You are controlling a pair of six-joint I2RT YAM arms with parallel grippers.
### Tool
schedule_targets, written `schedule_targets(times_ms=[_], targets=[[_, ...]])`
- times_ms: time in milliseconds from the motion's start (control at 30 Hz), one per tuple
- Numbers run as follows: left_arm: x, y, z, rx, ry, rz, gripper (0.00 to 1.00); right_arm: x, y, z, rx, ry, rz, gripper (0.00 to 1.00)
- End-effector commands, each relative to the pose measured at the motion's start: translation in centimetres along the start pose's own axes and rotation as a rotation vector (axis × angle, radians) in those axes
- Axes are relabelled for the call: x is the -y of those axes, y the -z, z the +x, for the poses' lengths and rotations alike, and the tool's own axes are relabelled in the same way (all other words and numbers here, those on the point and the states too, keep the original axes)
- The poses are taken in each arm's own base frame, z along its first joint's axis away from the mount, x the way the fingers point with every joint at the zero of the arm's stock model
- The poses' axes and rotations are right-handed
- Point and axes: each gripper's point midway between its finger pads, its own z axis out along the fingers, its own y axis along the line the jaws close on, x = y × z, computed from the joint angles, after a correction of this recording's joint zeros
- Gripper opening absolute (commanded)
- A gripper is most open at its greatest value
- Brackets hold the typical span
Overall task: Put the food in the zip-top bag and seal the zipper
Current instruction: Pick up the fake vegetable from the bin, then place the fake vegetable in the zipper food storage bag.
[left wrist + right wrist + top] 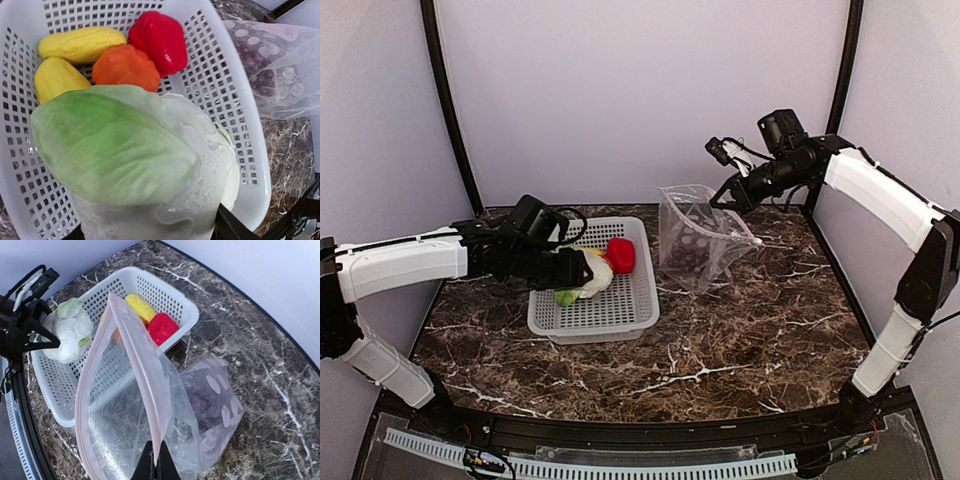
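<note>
Dark marble table [740, 330]. White mesh basket [615, 302] sits left of centre, and the clear dotted bag [705, 250] is just to its right. The bottom of the bag rests on the table and its mouth is lifted up and open.

Right gripper [155, 466] is pinched tight on the pink zipper [145, 375] at the mouth edge and holds the bag up. The strip loops wide open toward the basket.

Left gripper [578, 272] reaches into the basket from the left. Its jaws are set fairly wide, with one finger on each side of the cabbage [150, 165]. The fingers look close against it, but I can't tell if the grip is firm. The cabbage is pale with a green leaf and is over the left half of the basket.

The rest of the food is at the far end of the basket:
- a red piece [160, 37]
- an orange piece [125, 67] touching the red one
- two yellow pieces [80, 44] side by side next to it

The purple grapes [200, 402] are already inside the bag, down at the bottom.
</note>
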Motion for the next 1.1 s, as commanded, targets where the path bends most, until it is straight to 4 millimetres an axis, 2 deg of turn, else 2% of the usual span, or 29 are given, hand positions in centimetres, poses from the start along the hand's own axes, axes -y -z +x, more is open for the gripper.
schedule_targets(times_ms=[0,100,200,267,333,467,533,700,733,833,967,1067], targets=[[0.5,2.6,-1.9,0.112,-0.092,0.041,0.59,3.9,2.1,-2.7,0.000,0.043,0.196,0.00],[1.3,3.6,-2.2,0.140,-0.150,0.090,0.54,6.6,5.0,-5.5,0.032,0.048,0.325,0.00],[2.0,4.8,-2.6,0.182,-0.178,0.134,0.51,7.2,7.8,-8.1,0.077,0.094,0.410,0.00],[2.2,5.3,-2.7,0.201,-0.192,0.153,0.48,7.2,8.6,-8.6,0.100,0.126,0.453,0.00],[2.4,5.7,-2.7,0.215,-0.205,0.170,0.47,7.0,8.1,-8.1,0.081,0.145,0.467,0.00],[2.9,5.8,-2.4,0.222,-0.223,0.206,0.46,6.0,4.7,-4.8,-0.009,0.133,0.405,0.00],[3.3,5.8,-2.2,0.219,-0.232,0.221,0.45,5.1,3.3,-3.4,-0.037,0.126,0.368,0.00],[5.3,6.8,-2.2,0.260,-0.283,0.284,0.43,0.1,0.0,-0.6,-0.085,0.147,0.163,0.00],[6.5,7.3,-1.6,0.257,-0.315,0.328,0.43,-0.8,-0.5,-0.3,-0.091,0.150,0.125,0.00],[10.3,9.5,-1.8,0.323,-0.381,0.445,0.43,-2.9,-1.5,0.4,-0.113,0.164,0.056,0.00],[14.0,11.7,-2.3,0.378,-0.410,0.575,0.42,-5.2,-1.1,-0.9,-0.100,0.179,-0.001,0.00],[16.1,13.2,-2.7,0.414,-0.413,0.658,0.42,-7.1,0.8,-3.5,-0.032,0.203,-0.032,0.00]])
